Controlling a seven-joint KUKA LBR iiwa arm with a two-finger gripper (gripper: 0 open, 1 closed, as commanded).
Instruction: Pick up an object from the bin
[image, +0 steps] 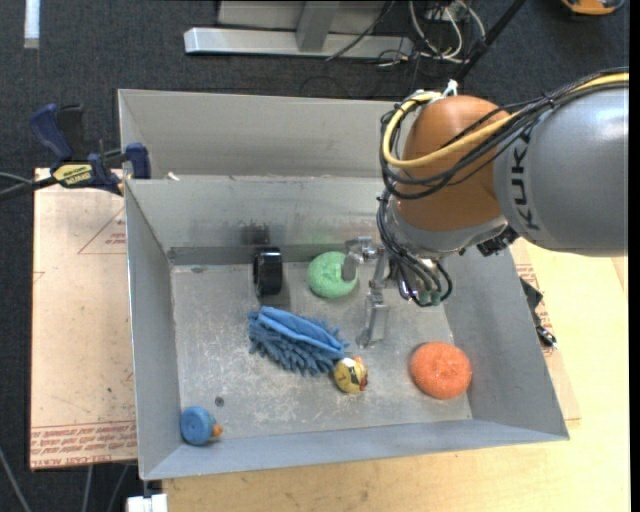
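My gripper (361, 300) hangs low over the middle of the bin, open, with nothing between its fingers. One fingertip (349, 267) stands at the right edge of a round pale green disc (327, 276). The other fingertip (371, 333) reaches down close to a small yellow toy with dark and red marks (350, 375), just above it and apart from it. A blue bristly brush (293, 340) lies left of that fingertip, its end touching the yellow toy.
An orange ball with a rough surface (440, 370) rests at the front right. A black ring-shaped thing (268, 272) stands near the back wall, left of the green disc. A small blue toy with an orange tip (200, 425) lies in the front left corner.
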